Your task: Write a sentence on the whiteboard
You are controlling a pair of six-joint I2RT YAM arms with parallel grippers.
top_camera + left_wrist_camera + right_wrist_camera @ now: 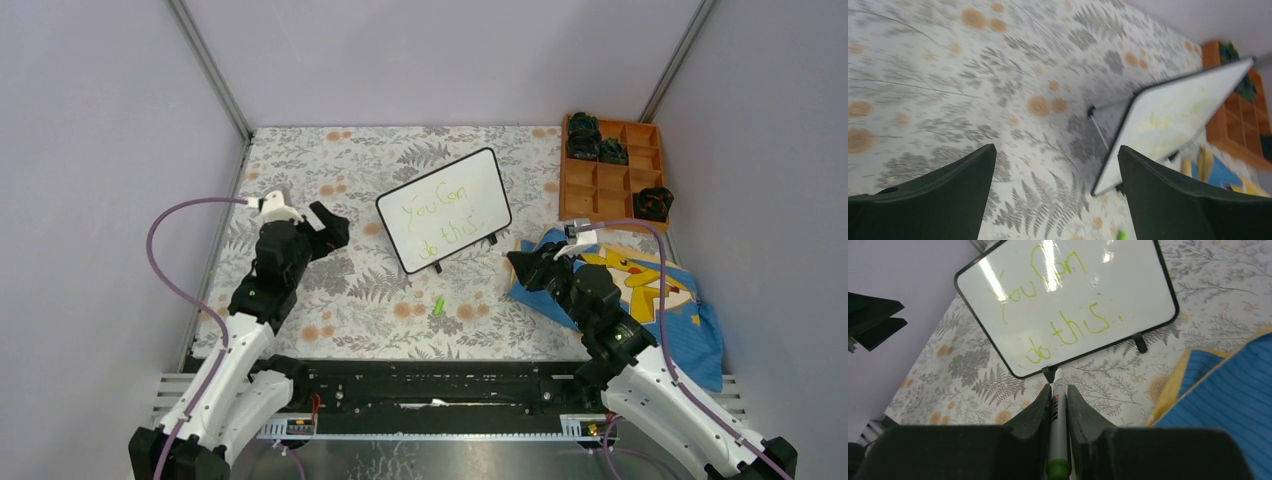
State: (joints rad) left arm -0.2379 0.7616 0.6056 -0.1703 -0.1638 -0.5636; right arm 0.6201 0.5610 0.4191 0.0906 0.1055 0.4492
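The whiteboard (485, 185) stands tilted on its small feet at the middle of the floral table, also seen in the right wrist view (1133, 290). The sentence (447, 214) in light green reads "You Can do this." in two lines (1068, 330). My right gripper (521, 264) is shut on a grey marker (1058, 412) with a green end, its tip pointing at the board's lower edge, a little short of it (1058, 387). My left gripper (330, 226) hangs open and empty to the left of the board (1057, 150), whose edge (1173, 115) shows at its right.
A small green cap (438, 306) lies on the cloth in front of the board (1122, 235). A wooden compartment tray (605, 180) holding dark objects stands at the back right. A blue and yellow cartoon cloth (655, 290) lies under my right arm (1233, 390). Walls enclose three sides.
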